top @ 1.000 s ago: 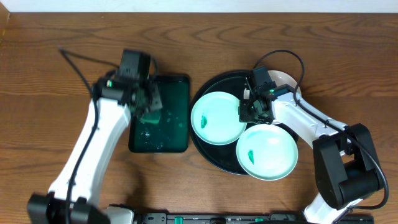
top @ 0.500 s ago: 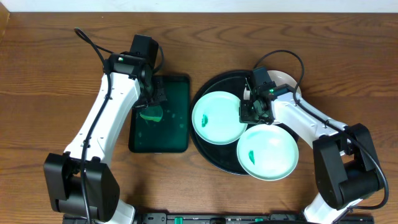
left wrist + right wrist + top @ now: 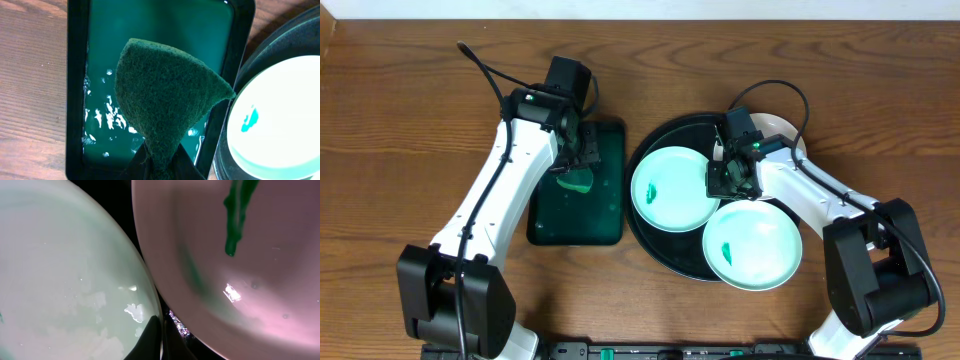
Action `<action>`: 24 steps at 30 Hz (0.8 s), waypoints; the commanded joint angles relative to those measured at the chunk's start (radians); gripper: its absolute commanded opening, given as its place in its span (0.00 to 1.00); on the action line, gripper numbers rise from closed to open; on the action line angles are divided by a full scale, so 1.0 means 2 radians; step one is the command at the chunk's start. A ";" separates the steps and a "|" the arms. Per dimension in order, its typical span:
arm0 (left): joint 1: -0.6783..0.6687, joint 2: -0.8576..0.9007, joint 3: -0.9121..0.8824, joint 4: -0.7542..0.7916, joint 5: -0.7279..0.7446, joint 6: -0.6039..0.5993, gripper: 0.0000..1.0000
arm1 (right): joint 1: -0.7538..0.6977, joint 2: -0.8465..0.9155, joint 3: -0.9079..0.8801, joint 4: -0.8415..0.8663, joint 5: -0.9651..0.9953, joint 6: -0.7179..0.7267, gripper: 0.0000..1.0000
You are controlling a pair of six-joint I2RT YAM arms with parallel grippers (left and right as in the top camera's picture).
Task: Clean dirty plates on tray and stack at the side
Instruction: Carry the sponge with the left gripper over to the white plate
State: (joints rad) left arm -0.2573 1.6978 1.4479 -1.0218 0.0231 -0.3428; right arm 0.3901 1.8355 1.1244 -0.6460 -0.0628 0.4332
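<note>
**Scouring pad held over the green tray, three plates on the black one**

On the left of the worktop (image 3: 410, 90), the left claw (image 3: 576, 158) is clamped on a dark green scouring pad (image 3: 578, 181), which hangs above about the middle of the rectangular green tray (image 3: 570, 225). From overhead the pad is only a small green flap. The left wrist view shows its rough fibrous face fanned out wide, pinched to a narrow point between the dark fingers at the bottom edge. That view also shows white flecks on the wet floor of the green tray, which from above are barely visible.

The round black tray (image 3: 655, 245) sits just to the right of the green one. It carries the left plate (image 3: 670, 190) and the near plate (image 3: 752, 246), each pale mint with a small green smear. A third plate (image 3: 783, 127) peeks out at the far right, mostly hidden by the right arm.

The right claw (image 3: 730, 180) is closed, low over the spot where the left and near plates almost meet. Its wrist view is filled by two plate rims with a sliver of black between them. One looks mint, the other pinkish with a dark green streak (image 3: 235, 220). I cannot tell whether the closed fingertips (image 3: 150, 337) pinch a rim.
</note>
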 commanded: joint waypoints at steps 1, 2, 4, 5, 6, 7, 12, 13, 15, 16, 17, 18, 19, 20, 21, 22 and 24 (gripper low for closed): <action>0.000 -0.006 0.010 0.003 -0.002 -0.026 0.07 | 0.000 -0.006 0.006 0.000 0.029 -0.002 0.01; -0.001 -0.006 0.010 0.003 -0.002 -0.032 0.07 | 0.000 -0.006 0.006 0.000 0.029 -0.002 0.01; -0.006 -0.006 0.010 0.009 0.014 -0.035 0.07 | 0.001 -0.006 0.006 0.000 0.029 -0.002 0.01; -0.011 -0.006 0.010 0.017 0.038 -0.035 0.07 | 0.001 -0.006 0.006 0.000 0.029 -0.002 0.01; -0.016 -0.006 0.010 0.021 0.050 -0.035 0.08 | 0.001 -0.006 0.006 0.001 0.027 -0.002 0.01; -0.021 -0.006 0.010 0.025 0.054 -0.035 0.07 | 0.001 -0.006 0.006 0.001 0.026 -0.002 0.01; -0.051 -0.006 0.001 0.046 0.054 -0.071 0.08 | 0.002 -0.006 0.006 0.002 0.025 -0.002 0.01; -0.059 -0.005 -0.006 0.054 0.054 -0.080 0.07 | 0.002 -0.006 0.006 0.002 0.025 -0.002 0.01; -0.074 -0.002 -0.018 0.071 0.054 -0.082 0.07 | 0.002 -0.006 0.006 0.002 0.025 -0.002 0.01; -0.080 -0.001 -0.022 0.076 0.054 -0.082 0.08 | 0.002 -0.006 0.006 0.002 0.026 -0.002 0.01; -0.088 0.003 -0.026 0.082 0.054 -0.082 0.07 | 0.002 -0.006 0.006 0.002 0.025 -0.002 0.01; -0.093 0.006 -0.028 0.084 0.054 -0.082 0.07 | 0.002 -0.006 0.006 0.002 0.025 -0.002 0.01; -0.099 0.011 -0.029 0.086 0.054 -0.083 0.07 | 0.002 -0.006 0.006 0.002 0.025 -0.002 0.01; -0.105 0.017 -0.029 0.089 0.054 -0.086 0.07 | 0.002 -0.006 0.006 0.002 0.025 -0.002 0.01; -0.110 0.023 -0.029 0.094 0.054 -0.089 0.08 | 0.002 -0.006 0.006 0.002 0.025 -0.002 0.01; -0.114 0.028 -0.029 0.098 0.054 -0.091 0.07 | 0.002 -0.006 0.006 0.002 0.025 -0.002 0.01; -0.123 0.041 -0.029 0.107 0.054 -0.097 0.07 | 0.002 -0.006 0.006 0.002 0.025 -0.002 0.01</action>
State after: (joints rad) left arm -0.4835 1.7405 1.3975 -0.8238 0.1291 -0.5037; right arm 0.3916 1.8355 1.1244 -0.6426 -0.0570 0.4332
